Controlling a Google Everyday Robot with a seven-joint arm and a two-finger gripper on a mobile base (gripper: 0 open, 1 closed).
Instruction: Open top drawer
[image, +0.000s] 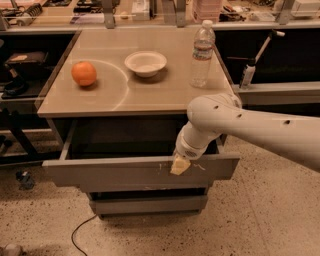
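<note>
- Warm overhead light falls fairly brightly on the tabletop (165, 95), with a faint sheen toward its back.
- The orange (83, 73), bowl (145, 63) and bottle (202, 52) cast short, soft shadows.
- The top drawer (110, 172) interior lies in deep shade.
- The gripper (180, 165), at the drawer's front edge, is evenly lit.

We see top drawer (110, 174) pulled well out, grey scratched front level; gripper (180, 165) at its upper edge.
</note>
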